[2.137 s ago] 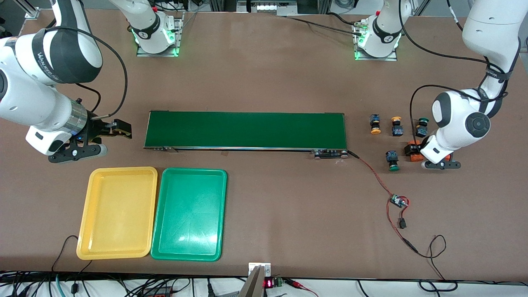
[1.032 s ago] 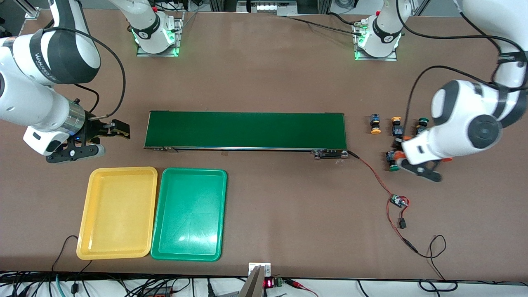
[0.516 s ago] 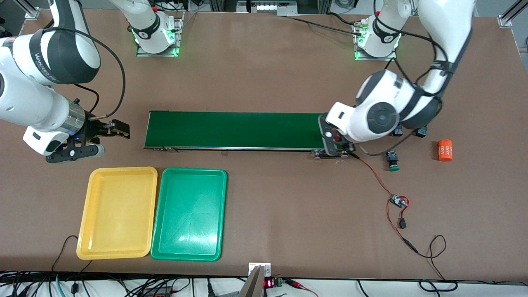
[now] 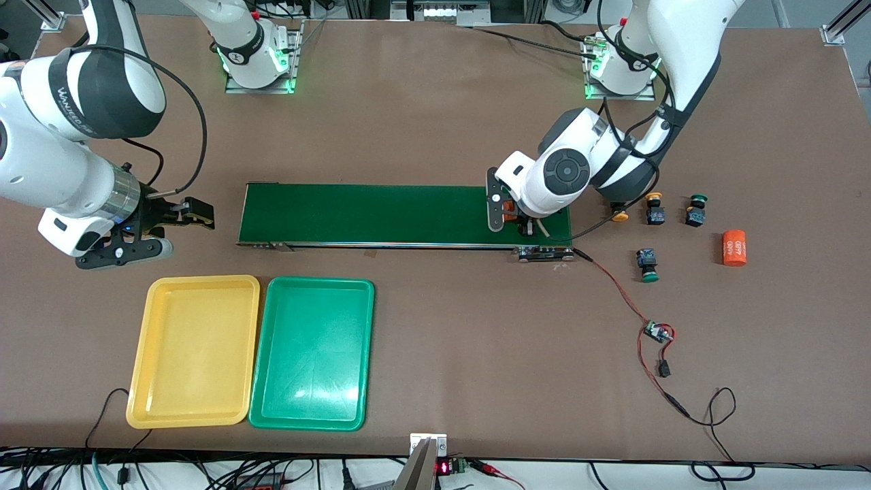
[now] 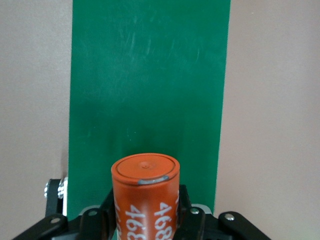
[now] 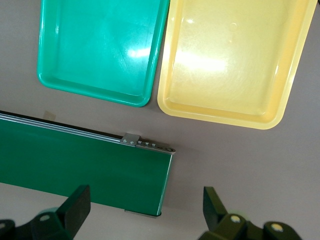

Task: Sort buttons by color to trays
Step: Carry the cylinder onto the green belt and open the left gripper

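With the left claw (image 4: 512, 219) clenched on an orange cylinder (image 5: 145, 197) over the conveyor belt (image 4: 381, 214) at mid-right of the frame, we risk it rolling off, while the buttons (image 4: 654, 209) sit untouched right of it and the right claw (image 4: 194, 219) waits released.

The yellow rectangular plastic tray (image 6: 232, 65) and the green rectangular plastic tray (image 6: 102, 47) are glossy and smooth, with bright glare on their floors. The long dark green conveyor belt (image 5: 150, 85) looks matt, with faint scuffs, edged by a bright metal rail (image 6: 75, 132). The brown surface (image 4: 476, 340) is dull and even. The orange cylinder with white print (image 5: 145, 197) has a smooth, slightly shiny skin.
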Controlling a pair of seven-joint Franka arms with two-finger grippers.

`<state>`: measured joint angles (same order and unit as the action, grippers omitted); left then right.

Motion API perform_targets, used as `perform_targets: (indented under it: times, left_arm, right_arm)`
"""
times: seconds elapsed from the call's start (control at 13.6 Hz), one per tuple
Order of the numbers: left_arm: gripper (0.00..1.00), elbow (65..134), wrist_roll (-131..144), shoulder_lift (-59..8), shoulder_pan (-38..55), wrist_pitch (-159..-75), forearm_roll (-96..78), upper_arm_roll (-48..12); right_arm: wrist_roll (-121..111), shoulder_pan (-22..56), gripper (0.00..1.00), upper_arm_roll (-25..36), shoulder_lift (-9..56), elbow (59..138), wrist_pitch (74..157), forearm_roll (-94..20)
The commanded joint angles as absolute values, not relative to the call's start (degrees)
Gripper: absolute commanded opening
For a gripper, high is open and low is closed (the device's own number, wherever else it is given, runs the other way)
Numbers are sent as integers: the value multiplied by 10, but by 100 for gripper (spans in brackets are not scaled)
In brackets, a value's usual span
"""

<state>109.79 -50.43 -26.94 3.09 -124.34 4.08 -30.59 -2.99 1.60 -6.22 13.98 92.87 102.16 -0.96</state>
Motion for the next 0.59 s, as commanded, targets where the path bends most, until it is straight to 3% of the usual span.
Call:
perform_targets:
  times: [0.0, 0.07, 0.15, 0.37, 0.52]
  left_arm:
    - [31, 1122, -495, -267, 29, -1280, 54, -304]
    - [93, 1122, -495, -269, 28, -1280, 54, -303]
    - [100, 1122, -495, -269, 28, -1279, 54, -303]
    - [100, 1117, -495, -251, 22, -1266, 55, -305]
    - [100, 1106, -487, -213, 17, -1214, 54, -303]
  right_arm:
    - [-34, 14, 100, -62, 141, 923, 1013, -13]
    - [-34, 14, 100, -63, 141, 923, 1014, -13]
    - [-34, 14, 100, -63, 141, 923, 1014, -13]
    - [-34, 13, 100, -62, 141, 924, 1013, -13]
    - [-36, 13, 100, -62, 141, 925, 1013, -13]
